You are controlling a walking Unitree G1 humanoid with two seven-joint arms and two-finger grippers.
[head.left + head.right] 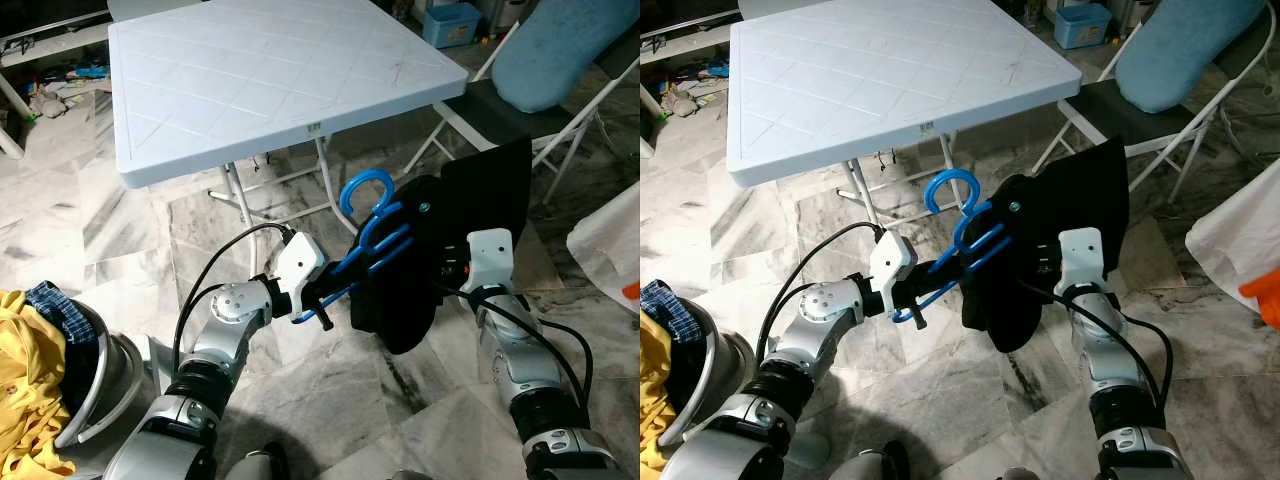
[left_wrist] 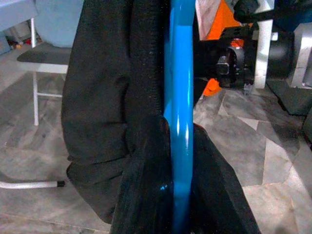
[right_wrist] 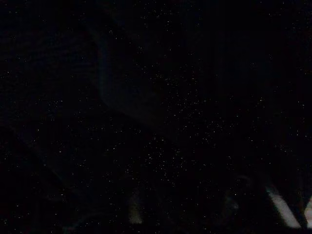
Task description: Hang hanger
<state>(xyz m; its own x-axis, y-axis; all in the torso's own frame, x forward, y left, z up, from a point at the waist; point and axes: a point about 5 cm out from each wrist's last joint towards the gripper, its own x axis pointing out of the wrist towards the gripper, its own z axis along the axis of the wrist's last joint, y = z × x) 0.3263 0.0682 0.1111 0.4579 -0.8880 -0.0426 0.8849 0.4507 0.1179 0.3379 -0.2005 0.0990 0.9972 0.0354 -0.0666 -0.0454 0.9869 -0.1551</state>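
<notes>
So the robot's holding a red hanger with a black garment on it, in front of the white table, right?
Not quite: the hanger is blue, as the left eye view shows. The rest stands: a black garment is on it, held before the white table.

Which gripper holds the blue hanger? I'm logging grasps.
The left gripper: its fingers close on the blue hanger. The right gripper is buried in the black garment instead.

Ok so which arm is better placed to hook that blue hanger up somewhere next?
Left, probably. The left gripper holds the blue hanger by its lower end, hook free and pointing up toward the white table. The right gripper is buried in the black garment, so it likely only steadies the cloth.
</notes>
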